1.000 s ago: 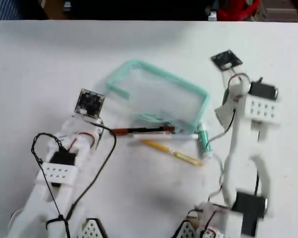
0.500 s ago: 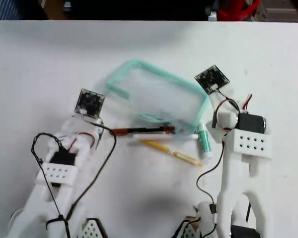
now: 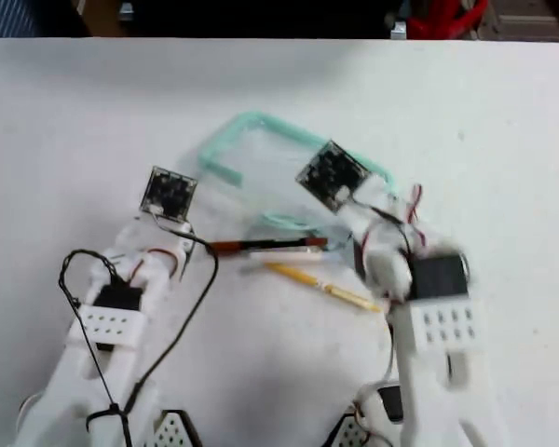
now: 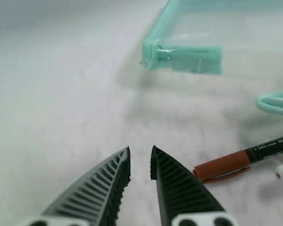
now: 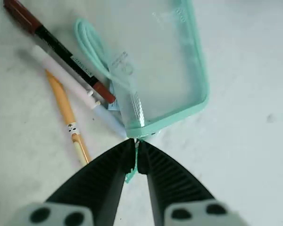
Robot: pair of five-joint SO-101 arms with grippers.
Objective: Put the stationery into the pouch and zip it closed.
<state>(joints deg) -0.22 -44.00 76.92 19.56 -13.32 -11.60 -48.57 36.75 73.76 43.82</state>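
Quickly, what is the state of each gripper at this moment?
Left gripper: fingers slightly open, holding nothing.
Right gripper: fingers all but closed, holding nothing, near a corner of the clear plastic pouch with teal edging.

left arm (image 3: 112, 317) sits low, stretched from the near edge out over the tabletop (image 3: 503, 112), forearm leaning slightly toward centre. left gripper (image 4: 140, 151) points forward and down, tips close above the surface, jaws parted by a narrow gap, nothing between them. right arm (image 3: 433, 317) rises from the near edge and angles inward toward the left arm, wrist pitched down and turned in. right gripper (image 5: 135, 143) points steeply down, jaws all but closed, tips nearly touching with just a thin slit between. the two grippers are well apart.
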